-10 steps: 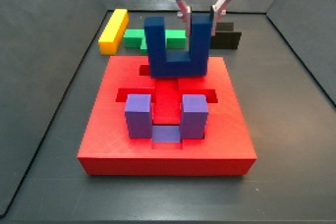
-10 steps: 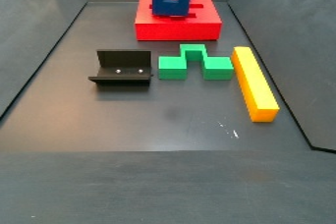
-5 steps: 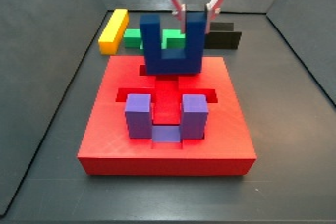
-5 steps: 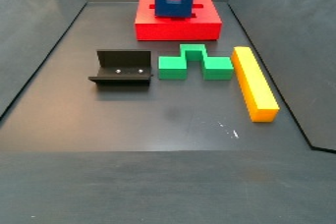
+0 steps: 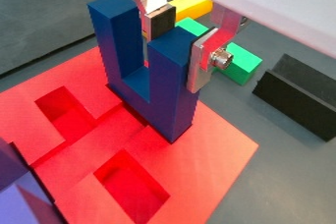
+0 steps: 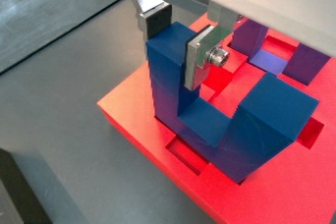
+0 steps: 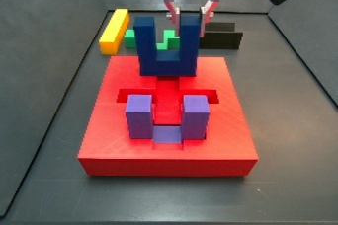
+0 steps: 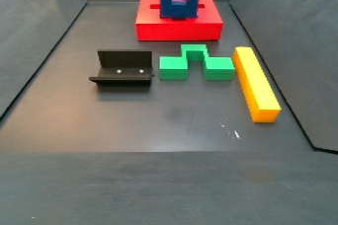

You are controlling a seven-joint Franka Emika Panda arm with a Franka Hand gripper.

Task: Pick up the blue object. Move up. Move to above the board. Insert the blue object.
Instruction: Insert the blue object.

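Since a second ago the gripper (image 7: 184,12) has carried the blue object (image 7: 172,49) sideways across the board. Its fingers (image 5: 199,55) clamp one prong, so the block hangs off to one side of the gripper, base just above or touching the red top in a wrist view (image 6: 217,120). That suggests alignment over the far recess is under way, with insertion not yet done; the green block (image 8: 196,63) and the fixture (image 8: 123,69) lie well apart from it.
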